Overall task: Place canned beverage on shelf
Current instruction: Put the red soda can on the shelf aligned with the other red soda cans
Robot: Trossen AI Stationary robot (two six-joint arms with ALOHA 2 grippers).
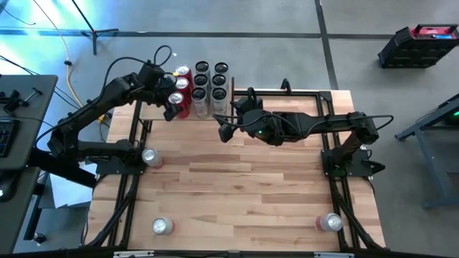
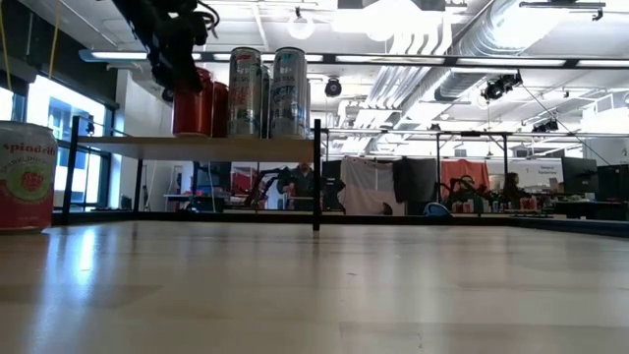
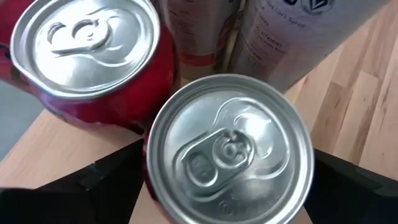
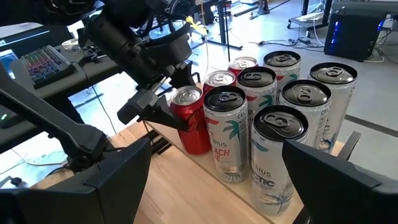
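The left gripper stands with its fingers spread around a short red can with a silver top, which stands upright at the near left of the cluster on the shelf, at the table's far side. Right of it, the right gripper hovers released, empty, near the tall cans.

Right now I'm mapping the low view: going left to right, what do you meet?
Spindrift can → left claw → red cans → two tall cans → shelf's black front post.
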